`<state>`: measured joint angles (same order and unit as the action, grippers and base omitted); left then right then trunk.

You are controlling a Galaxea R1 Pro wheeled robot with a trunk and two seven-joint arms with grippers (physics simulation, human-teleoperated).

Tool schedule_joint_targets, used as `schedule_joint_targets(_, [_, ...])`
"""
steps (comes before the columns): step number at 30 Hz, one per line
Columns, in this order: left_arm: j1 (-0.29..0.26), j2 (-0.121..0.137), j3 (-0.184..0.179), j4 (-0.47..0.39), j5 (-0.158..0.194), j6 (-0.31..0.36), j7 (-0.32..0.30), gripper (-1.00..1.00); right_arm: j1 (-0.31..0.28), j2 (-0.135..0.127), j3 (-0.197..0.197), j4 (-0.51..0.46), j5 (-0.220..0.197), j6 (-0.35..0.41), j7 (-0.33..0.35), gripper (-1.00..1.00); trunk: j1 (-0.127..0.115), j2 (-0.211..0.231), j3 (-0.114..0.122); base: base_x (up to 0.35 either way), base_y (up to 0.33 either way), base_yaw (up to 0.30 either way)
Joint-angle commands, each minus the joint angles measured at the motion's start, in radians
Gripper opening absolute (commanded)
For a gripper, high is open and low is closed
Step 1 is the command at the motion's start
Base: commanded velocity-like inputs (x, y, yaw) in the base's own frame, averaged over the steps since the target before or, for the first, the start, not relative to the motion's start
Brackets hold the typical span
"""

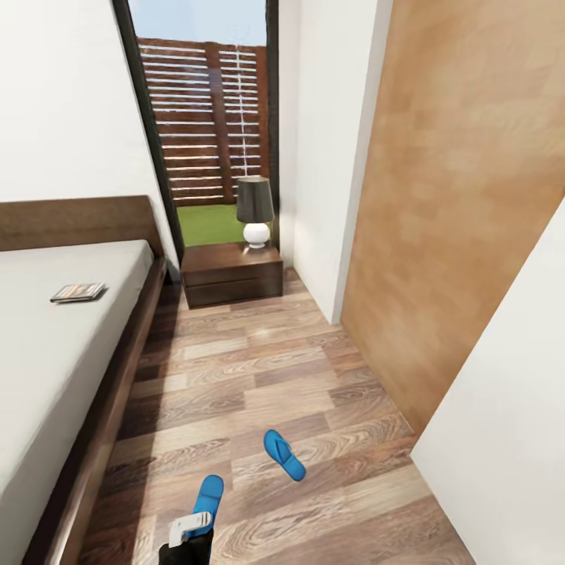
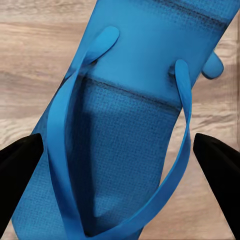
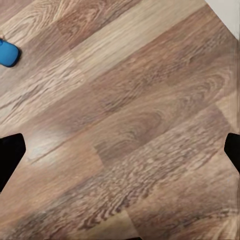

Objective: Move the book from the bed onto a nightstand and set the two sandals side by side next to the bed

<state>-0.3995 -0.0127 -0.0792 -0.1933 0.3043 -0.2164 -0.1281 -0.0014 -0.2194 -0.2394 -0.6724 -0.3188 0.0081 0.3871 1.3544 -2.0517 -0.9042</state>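
Left gripper (image 2: 120,155) holding near sandal (image 2: 125,125), fingers closed on it.
Right gripper (image 3: 120,150) spread, empty above floor (image 3: 140,100); other sandal (image 1: 283,454) apart; book (image 1: 78,292) on bed (image 1: 47,353) nr headboard.

Right gripper's fingers spread wide.

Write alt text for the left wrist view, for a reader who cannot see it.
A bright blue flip-flop is held up above a wood-plank floor, seen from close above, its thin thong straps arching over the textured footbed. The left gripper is closed on the sandal, one black fingertip at each side of it.
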Motion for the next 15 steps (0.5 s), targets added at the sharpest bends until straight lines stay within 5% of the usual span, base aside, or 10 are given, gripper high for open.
schedule_joint_targets(1, [-0.001,0.000,-0.008,0.002,0.010,-0.004,-0.001,-1.00,0.000,0.000,-0.001,0.001,-0.008,0.001,0.006,1.00,0.000,0.000,-0.001,0.207,-0.189,0.005])
schedule_joint_targets(6, [-0.001,0.000,-0.008,0.002,0.010,-0.004,-0.001,-1.00,0.000,0.000,-0.001,0.001,-0.008,0.001,0.006,1.00,0.000,0.000,-0.001,0.205,-0.192,0.084])
schedule_joint_targets(15, [-0.001,0.000,-0.008,0.002,0.010,-0.004,-0.001,-1.00,0.000,0.000,-0.001,0.001,-0.008,0.001,0.006,1.00,0.000,0.000,-0.001,0.047,-0.045,0.255])
